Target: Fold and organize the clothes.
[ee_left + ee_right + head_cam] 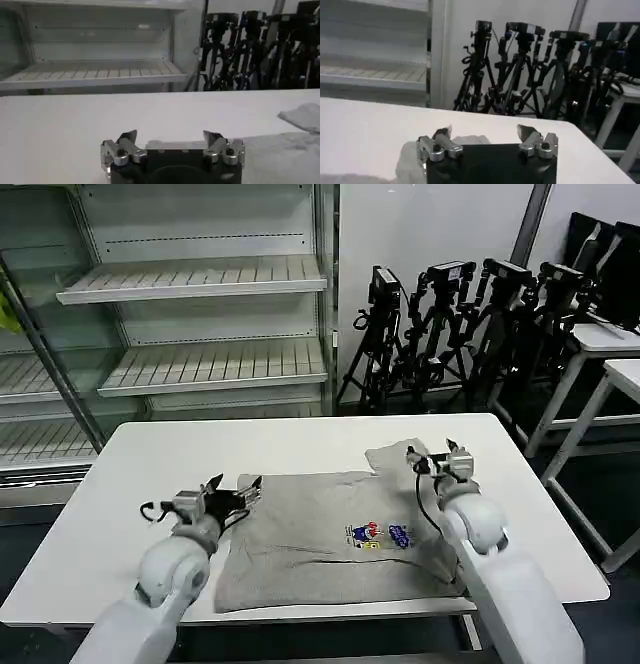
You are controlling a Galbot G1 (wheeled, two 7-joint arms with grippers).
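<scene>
The left gripper (238, 491) was seen with its fingers spread wide and nothing held between them, poised just at the left edge of the T-shirt (320, 534), near the far corner of the bottom hem. In the left wrist view, the same gripper (170, 140) was shown gaping over bare table (75, 120), with grey cloth (280, 147) beginning just beside it. The right gripper (432, 458) was likewise found wide apart and empty, set over the sleeve (392, 455) that stuck out toward the far side of the table (180, 449); in the right wrist view, the right gripper (484, 135) was seen above the grey fabric (410, 162).

The T-shirt was laid flat on the white table, near the front edge, its small multicolour chest print (378, 534) turned upward. Only this one garment could be made out.

The fabric was judged to be light, soft and limp, so that it would sag and fold wherever it was lifted, and would slide easily over the smooth tabletop. A pinch at the shoulder seam or the sleeve edge was thought best, since a thin doubled hem could be trapped there more surely than a single flat layer.
</scene>
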